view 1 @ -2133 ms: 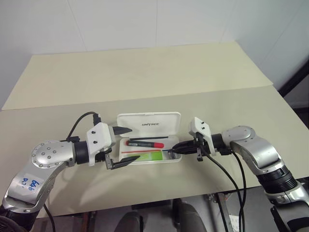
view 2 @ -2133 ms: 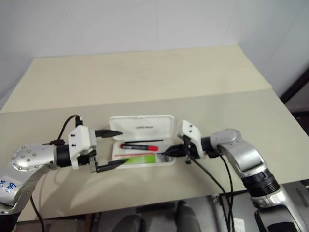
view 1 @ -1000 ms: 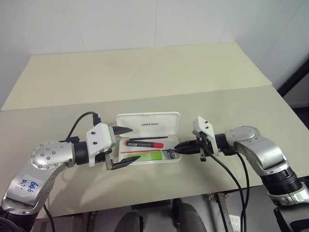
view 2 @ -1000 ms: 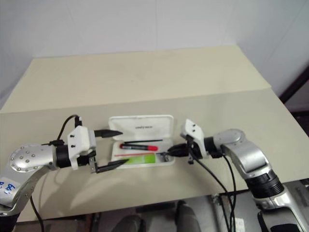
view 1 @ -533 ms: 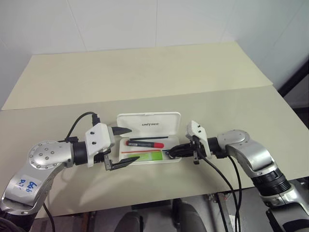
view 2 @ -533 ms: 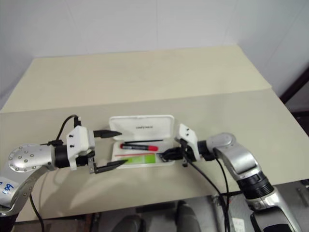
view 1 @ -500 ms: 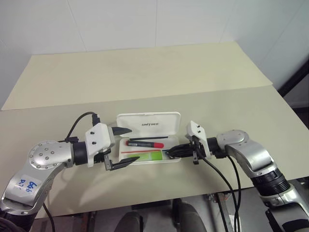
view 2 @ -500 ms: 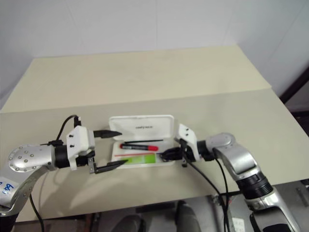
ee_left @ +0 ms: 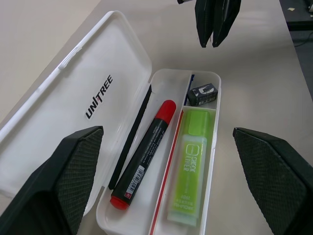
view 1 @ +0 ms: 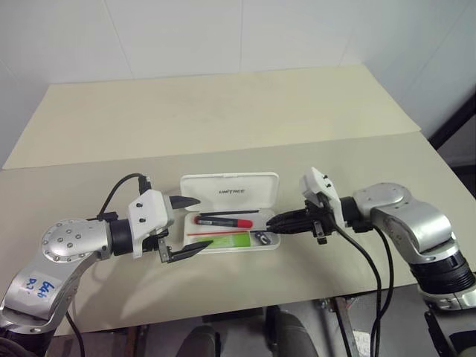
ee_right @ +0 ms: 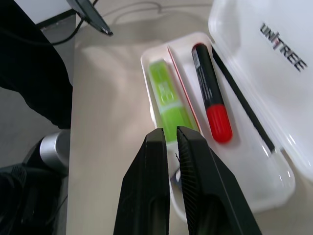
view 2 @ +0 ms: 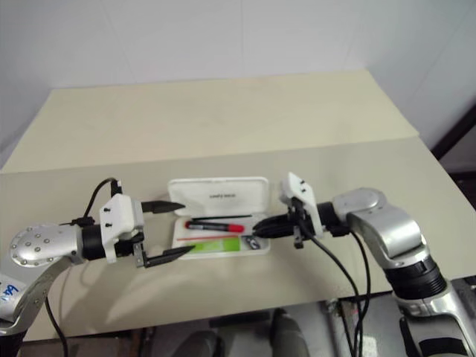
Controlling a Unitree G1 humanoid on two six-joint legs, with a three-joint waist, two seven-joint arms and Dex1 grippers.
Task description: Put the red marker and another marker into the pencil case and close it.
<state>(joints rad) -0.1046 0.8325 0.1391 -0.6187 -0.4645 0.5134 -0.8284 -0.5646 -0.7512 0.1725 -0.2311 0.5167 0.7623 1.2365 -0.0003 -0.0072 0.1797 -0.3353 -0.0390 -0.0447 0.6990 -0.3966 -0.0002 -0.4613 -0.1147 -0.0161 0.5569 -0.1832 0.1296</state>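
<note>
Right gripper, fingers pressed together, has lifted off the open case; left gripper stays spread.

Robot test lab, by appearance: bare beige table, plain white tiled wall at 12 o'clock, loose cabling hanging at 4 o'clock.

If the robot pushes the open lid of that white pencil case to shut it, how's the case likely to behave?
The pencil case looks like rigid plastic, so its lid should swing as one piece. It seems light and smooth, so it may slide on the table unless steadied.
</note>
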